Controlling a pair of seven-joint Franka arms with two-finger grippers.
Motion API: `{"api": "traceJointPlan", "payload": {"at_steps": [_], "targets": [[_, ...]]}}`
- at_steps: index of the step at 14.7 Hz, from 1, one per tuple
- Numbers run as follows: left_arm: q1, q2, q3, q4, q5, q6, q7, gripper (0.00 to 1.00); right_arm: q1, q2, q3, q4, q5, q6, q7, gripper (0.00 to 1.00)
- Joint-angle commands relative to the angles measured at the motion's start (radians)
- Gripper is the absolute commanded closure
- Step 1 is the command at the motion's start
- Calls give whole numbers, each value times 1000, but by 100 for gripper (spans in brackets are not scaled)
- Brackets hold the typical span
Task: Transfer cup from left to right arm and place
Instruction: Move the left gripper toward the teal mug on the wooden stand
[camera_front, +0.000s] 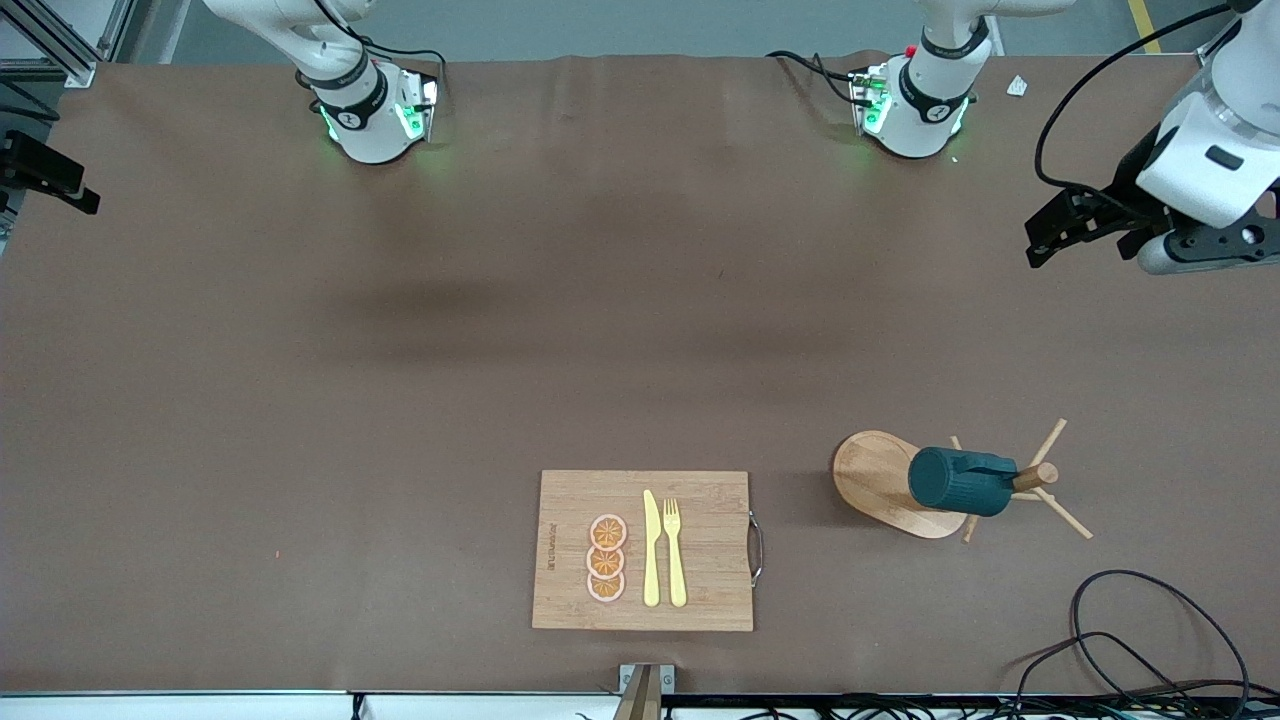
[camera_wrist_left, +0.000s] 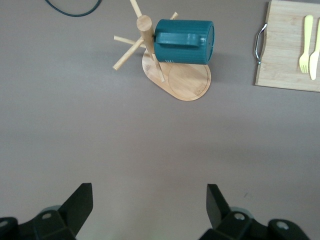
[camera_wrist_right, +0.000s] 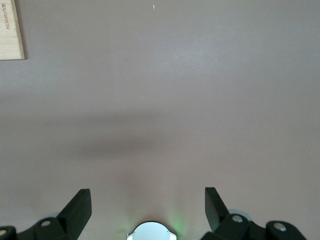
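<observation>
The dark teal ribbed cup hangs sideways on a peg of a wooden mug stand, over the stand's oval base. The stand is toward the left arm's end of the table, near the front camera. My left gripper is up in the air over that end of the table, well apart from the cup, open and empty. My right gripper shows only in part in the front view. It hangs open and empty over bare table by its own arm's base.
A wooden cutting board lies near the front edge with three orange slices, a yellow knife and a fork. Black cables coil at the corner near the stand. My black right gripper sticks in at the right arm's end.
</observation>
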Motion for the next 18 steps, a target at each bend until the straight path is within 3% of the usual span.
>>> {"api": "traceJointPlan", "payload": {"at_steps": [1,8,12,15,18], "targets": [[-3,42,-1,27,0,-15,-75,0,-4,-19,8,-16,-19,3,-14,0],[24,142,5,79,-106,10,-457,0,-6,-19,6,-16,-22,5,-14,0],[46,202,8,90,-192,94,-652,0,-7,-17,6,-16,-22,3,-14,0],[99,278,8,91,-293,155,-671,0,-7,-17,5,-18,-22,2,-14,0],[110,363,10,108,-310,230,-692,0,-7,-16,5,-19,-22,8,-13,0]]}}
